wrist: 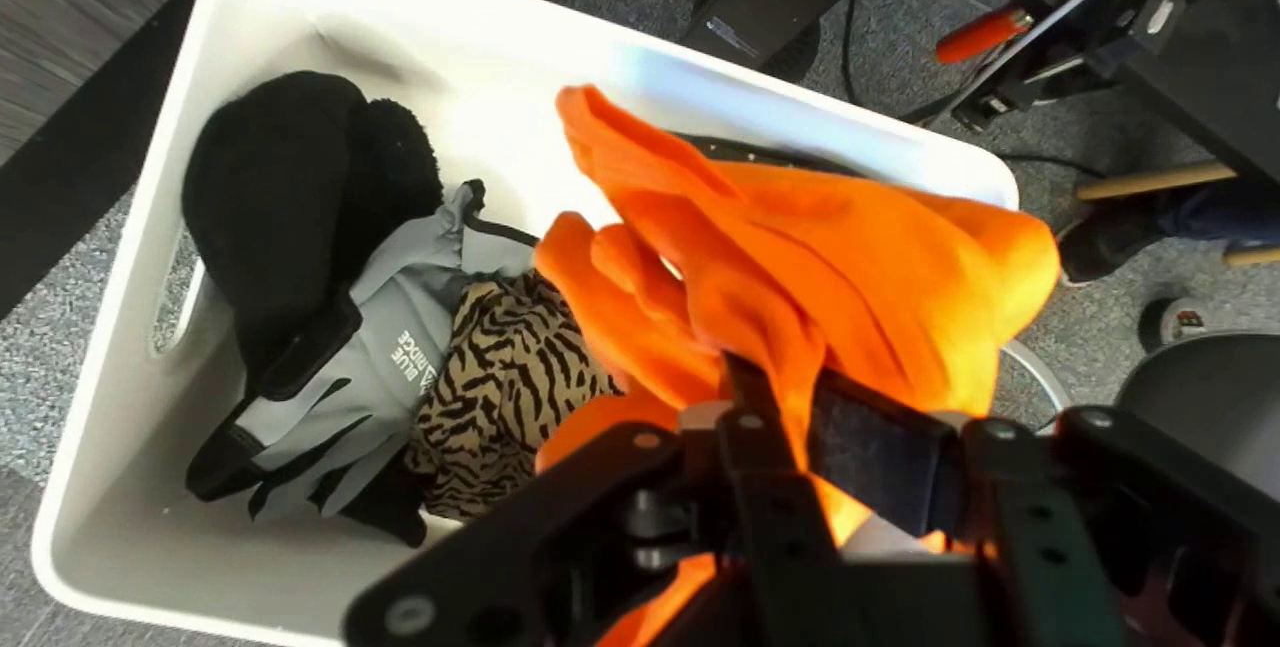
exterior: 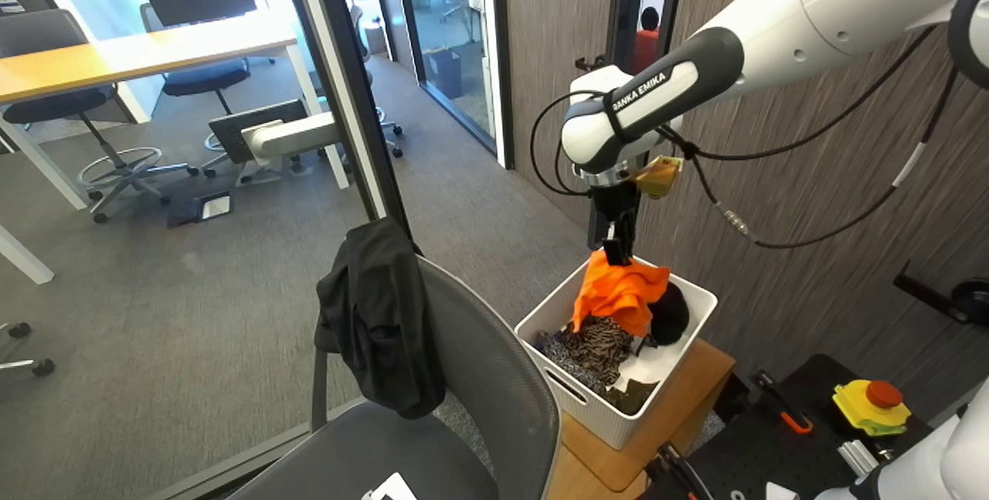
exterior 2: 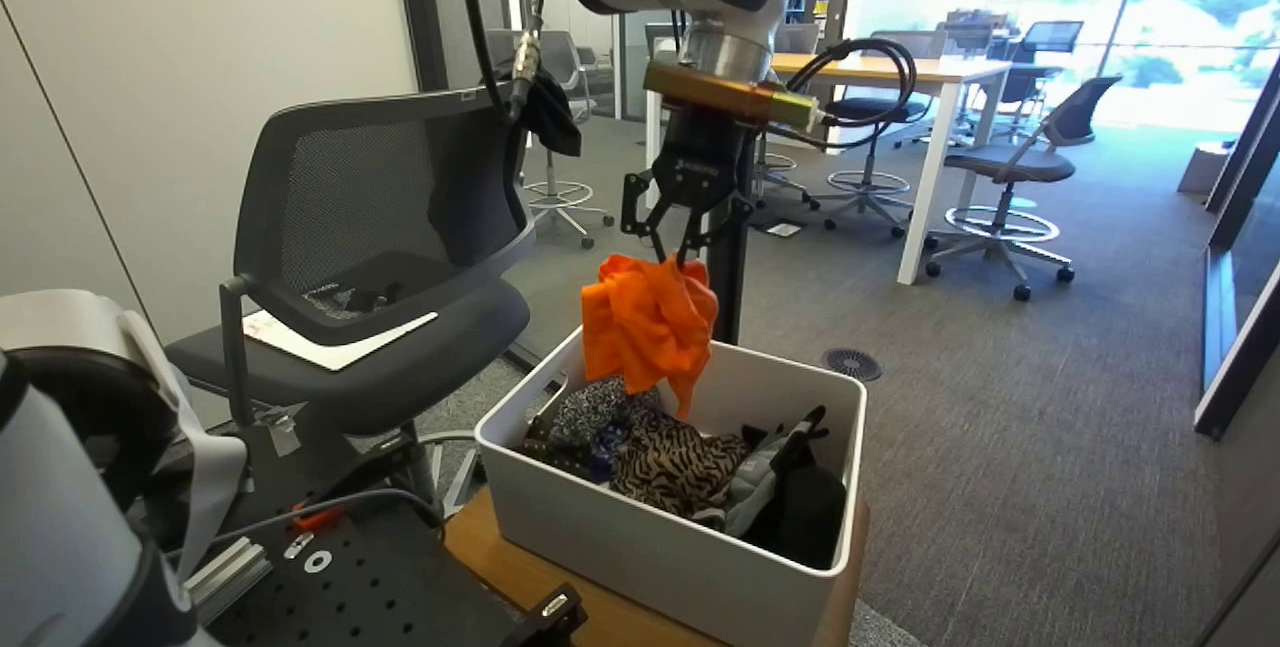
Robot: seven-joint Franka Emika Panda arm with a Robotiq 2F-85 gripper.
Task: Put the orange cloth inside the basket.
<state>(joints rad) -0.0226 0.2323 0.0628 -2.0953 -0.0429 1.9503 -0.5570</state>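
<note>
We see the pincer [exterior 2: 671,256] pointing down, its fingers [wrist: 880,452] pressed together on a bunched fold of the orange cloth [exterior 2: 645,312]. In the wrist view we find that fold pinched between the pads, with loose material spreading out beyond them. The cloth hangs crumpled over the white basket [exterior 2: 650,552]. In an exterior view we see its upper part above the rim, while its lowest corner shows against the basket's inner wall; whether that corner touches anything underneath, we cannot tell.

The basket stands upright on a wooden surface [exterior: 699,372]. Inside it we make out a tiger-striped cloth [wrist: 510,377] near the middle, a gray glove [wrist: 390,357] lettered "BLUE RIDGE" lying against it, and a black fabric item [wrist: 290,197] with a fuzzy edge touching the glove at one end. Toward the opposite end we notice a black-and-white speckled cloth [exterior 2: 590,412], with blue patterned fabric [exterior 2: 606,452] just beside it.

The white Franka Emika arm [exterior: 780,44] reaches over from the upper right in an exterior view. Near the basket we see a mesh-backed chair [exterior: 483,349] with a black garment [exterior: 378,314] draped over its backrest and a white sheet [exterior 2: 350,352] on its seat. A black perforated plate [exterior 2: 360,597] is also near, and we spot a yellow box [exterior: 858,406] topped by a red button [exterior: 884,393].
</note>
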